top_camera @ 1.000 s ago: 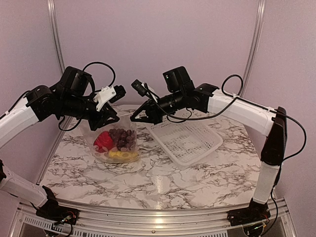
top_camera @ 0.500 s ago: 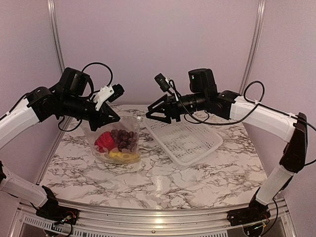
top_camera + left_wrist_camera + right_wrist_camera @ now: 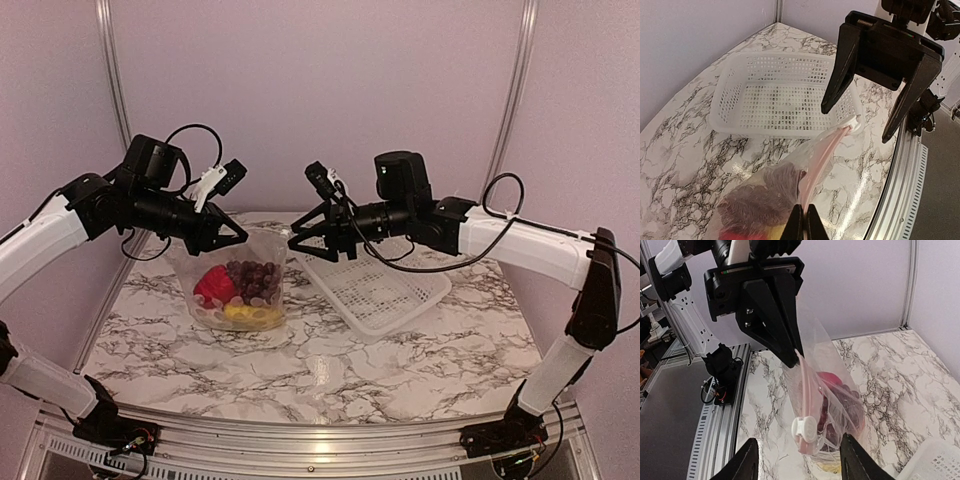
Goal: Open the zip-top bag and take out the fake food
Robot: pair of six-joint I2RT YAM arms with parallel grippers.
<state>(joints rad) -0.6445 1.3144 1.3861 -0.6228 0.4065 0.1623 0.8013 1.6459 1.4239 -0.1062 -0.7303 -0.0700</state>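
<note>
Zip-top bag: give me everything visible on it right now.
The zip-top bag is clear, crinkly thin plastic, standing upright on the marble table, with a pink zip strip along its top and a white slider at one end. The left gripper is shut on the strip's other end. The right gripper stands open around the slider, not gripping it. Inside: red, dark purple and yellow fake food.

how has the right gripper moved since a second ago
Yes. The right gripper has pulled back rightward from the zip-top bag toward the left corner of the white basket, jaws now open.
</note>
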